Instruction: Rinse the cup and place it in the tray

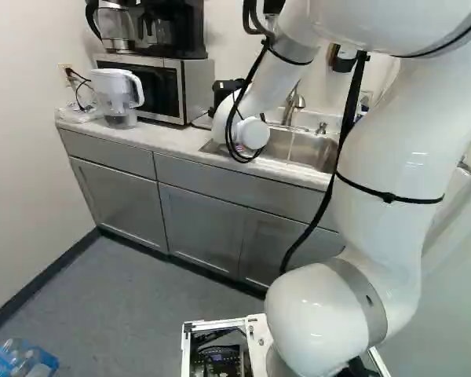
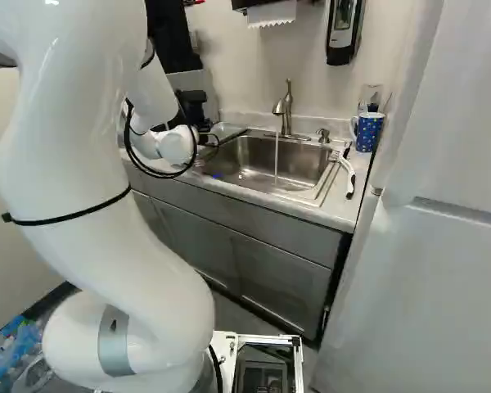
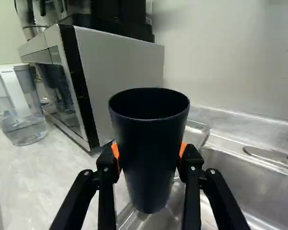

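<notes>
I can see the fingers (image 3: 106, 165) holding the dark cup (image 3: 149, 148) between them, mouth up, near the microwave (image 3: 120, 76), though whether it's over or in the clear tray (image 3: 198, 129) I can't tell, while water (image 2: 277, 160) runs from the tap (image 2: 286, 110) into the sink (image 2: 258, 155).

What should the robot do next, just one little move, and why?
Probably lower the cup gently toward the clear tray, if it's already rinsed, which I can't tell. The hand grips it upright, the tray shows close behind and below it, and the running water is off to the side.
</notes>
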Tool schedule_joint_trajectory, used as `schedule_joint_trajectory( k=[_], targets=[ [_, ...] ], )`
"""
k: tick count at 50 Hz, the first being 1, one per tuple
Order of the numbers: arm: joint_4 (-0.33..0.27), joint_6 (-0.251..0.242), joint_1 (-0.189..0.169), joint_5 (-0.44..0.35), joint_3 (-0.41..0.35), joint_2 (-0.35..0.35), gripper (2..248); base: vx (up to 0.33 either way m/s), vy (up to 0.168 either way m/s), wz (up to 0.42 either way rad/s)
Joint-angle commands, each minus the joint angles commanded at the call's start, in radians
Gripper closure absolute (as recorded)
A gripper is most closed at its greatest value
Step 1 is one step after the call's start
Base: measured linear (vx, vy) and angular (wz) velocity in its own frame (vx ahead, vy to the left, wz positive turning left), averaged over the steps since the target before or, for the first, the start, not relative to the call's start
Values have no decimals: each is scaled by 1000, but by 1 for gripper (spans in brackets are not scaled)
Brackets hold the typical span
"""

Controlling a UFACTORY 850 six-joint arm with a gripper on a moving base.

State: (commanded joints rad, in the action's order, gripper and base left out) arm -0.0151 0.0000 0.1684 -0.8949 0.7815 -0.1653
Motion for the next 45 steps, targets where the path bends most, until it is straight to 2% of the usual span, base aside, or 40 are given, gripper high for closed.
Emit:
schedule_joint_trajectory(
  k=[45],
  targets=[
    [0, 0, -129, 0, -21, 19, 124, 0, 0, 0]
  ],
)
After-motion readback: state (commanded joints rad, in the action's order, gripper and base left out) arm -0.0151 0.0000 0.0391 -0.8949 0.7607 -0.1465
